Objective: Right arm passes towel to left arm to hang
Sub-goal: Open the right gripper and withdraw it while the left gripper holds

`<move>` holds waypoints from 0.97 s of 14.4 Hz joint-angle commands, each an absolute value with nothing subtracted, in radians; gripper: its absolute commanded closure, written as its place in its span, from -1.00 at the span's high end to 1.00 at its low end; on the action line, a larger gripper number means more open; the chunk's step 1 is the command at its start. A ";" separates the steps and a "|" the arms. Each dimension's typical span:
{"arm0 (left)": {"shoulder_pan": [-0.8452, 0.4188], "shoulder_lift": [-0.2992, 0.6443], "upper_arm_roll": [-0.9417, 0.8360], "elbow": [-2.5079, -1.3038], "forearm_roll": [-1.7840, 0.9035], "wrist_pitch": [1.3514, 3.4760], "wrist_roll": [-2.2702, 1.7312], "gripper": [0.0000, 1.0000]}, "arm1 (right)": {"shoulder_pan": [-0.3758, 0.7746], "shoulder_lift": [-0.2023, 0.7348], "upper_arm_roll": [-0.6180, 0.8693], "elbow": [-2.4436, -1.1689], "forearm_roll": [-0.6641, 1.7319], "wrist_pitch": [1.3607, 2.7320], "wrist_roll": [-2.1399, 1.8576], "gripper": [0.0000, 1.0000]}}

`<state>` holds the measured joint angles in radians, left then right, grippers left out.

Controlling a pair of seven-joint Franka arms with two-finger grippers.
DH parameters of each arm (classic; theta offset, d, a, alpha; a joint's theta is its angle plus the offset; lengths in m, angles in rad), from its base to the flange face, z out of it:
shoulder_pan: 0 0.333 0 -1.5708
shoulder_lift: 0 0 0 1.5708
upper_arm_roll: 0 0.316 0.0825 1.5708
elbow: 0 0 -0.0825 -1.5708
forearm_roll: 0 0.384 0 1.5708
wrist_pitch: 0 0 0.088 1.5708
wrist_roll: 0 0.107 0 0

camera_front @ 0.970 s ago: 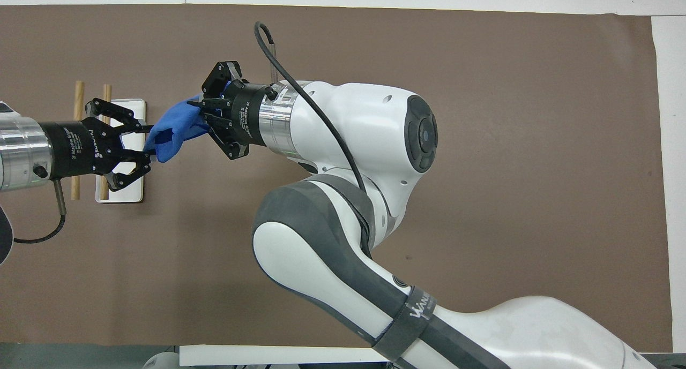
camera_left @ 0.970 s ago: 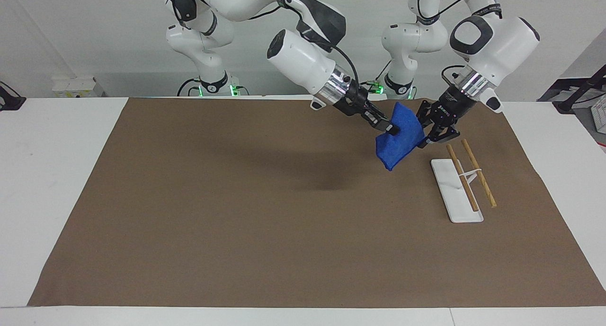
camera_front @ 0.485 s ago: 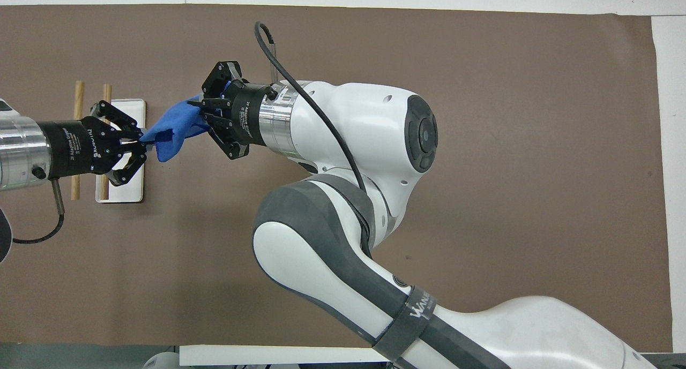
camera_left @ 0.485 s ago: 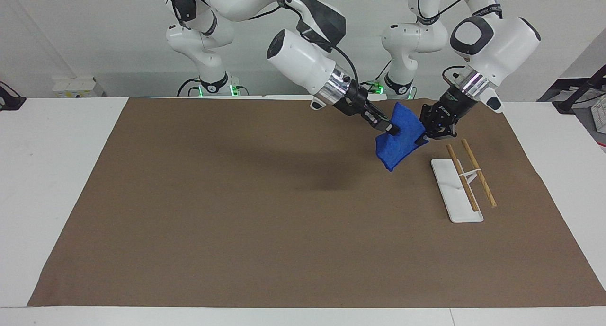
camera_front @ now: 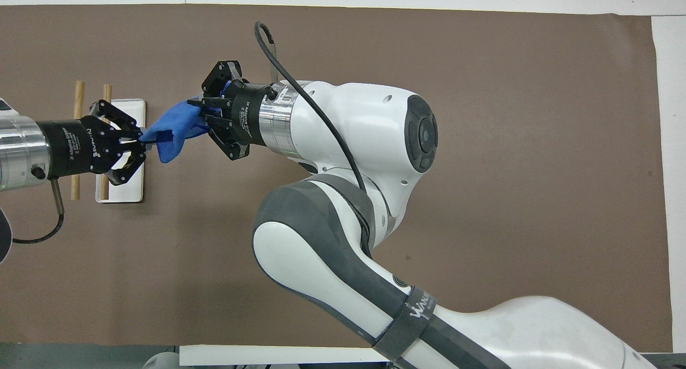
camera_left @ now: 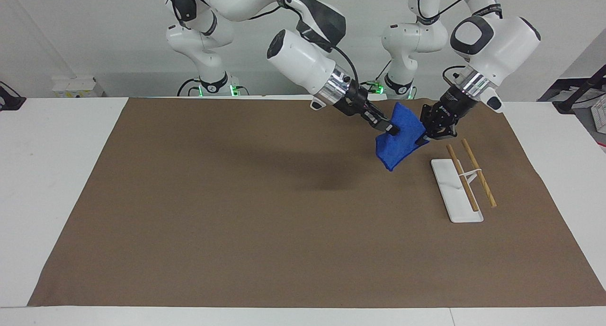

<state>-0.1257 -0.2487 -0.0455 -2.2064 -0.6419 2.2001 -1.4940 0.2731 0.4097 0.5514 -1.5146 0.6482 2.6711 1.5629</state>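
Observation:
The blue towel [camera_left: 396,142] [camera_front: 172,131] hangs in the air between the two grippers, over the brown mat beside the rack. My right gripper [camera_left: 392,128] [camera_front: 201,117], on the arm with the dark grey shell, is just starting to open on the towel's end toward the right arm. My left gripper [camera_left: 420,137] [camera_front: 143,140] reaches in from the left arm's end of the table. It is shut on the towel's edge toward the rack, its fingertips meeting on the cloth while its links splay out. The towel's lower corner droops free above the mat.
A small rack stands on the mat under the left gripper: a white base [camera_left: 457,212] [camera_front: 124,193] carrying two wooden rods [camera_left: 479,179] [camera_front: 79,93]. The brown mat [camera_left: 236,198] covers most of the white table.
My left gripper, open around the towel's edge a second ago, has closed on it. The right gripper and the towel have barely moved.

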 commanded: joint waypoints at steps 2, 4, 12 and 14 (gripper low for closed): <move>-0.129 -0.238 -0.040 -2.203 -0.649 2.215 -1.473 -1.00 | 0.265 0.420 0.565 -1.502 0.617 2.669 1.542 0.74; -0.129 -0.233 -0.040 -2.191 -0.644 2.220 -1.445 -1.00 | 0.265 0.419 0.563 -1.506 0.568 2.663 1.529 0.97; -0.091 -0.210 -0.038 -2.166 -0.644 2.226 -0.980 -1.00 | 0.256 0.353 0.462 -1.630 0.459 2.665 1.043 0.97; -0.089 -0.210 -0.037 -2.166 -0.641 2.215 -0.774 -1.00 | 0.253 0.328 0.413 -1.675 0.459 2.663 0.820 0.97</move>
